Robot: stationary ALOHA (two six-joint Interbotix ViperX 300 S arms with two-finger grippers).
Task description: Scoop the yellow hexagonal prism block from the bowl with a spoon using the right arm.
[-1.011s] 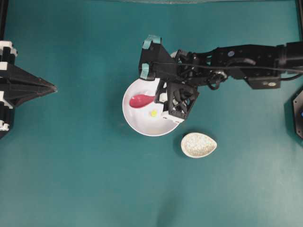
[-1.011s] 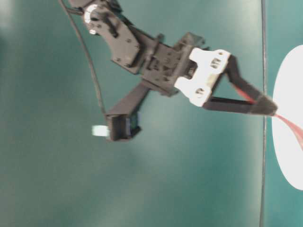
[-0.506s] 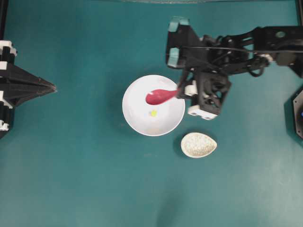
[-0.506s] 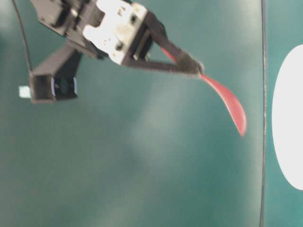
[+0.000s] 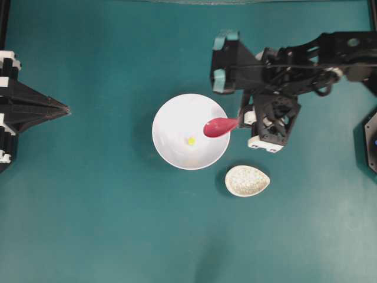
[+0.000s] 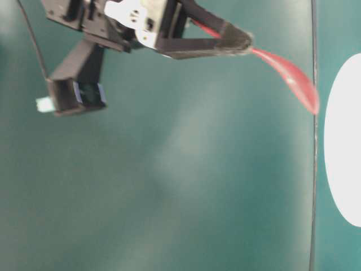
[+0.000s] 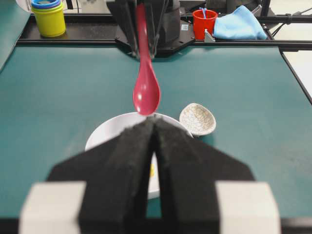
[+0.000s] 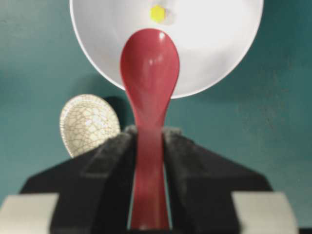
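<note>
Near the middle of the counter (image 5: 88, 224) stands the white bowl (image 5: 171, 147), and the small yellow block (image 5: 191, 141) lies inside it, close to its centre. Right hand (image 8: 147, 141) is clamped on the handle of the red spoon (image 5: 218, 127), whose scoop hangs above the bowl's right rim, clear of the block. A speckled dish (image 5: 247, 180) sits just beside the bowl. At the counter's left edge, the left hand (image 5: 66, 109) has its fingers pressed together, holding nothing.
</note>
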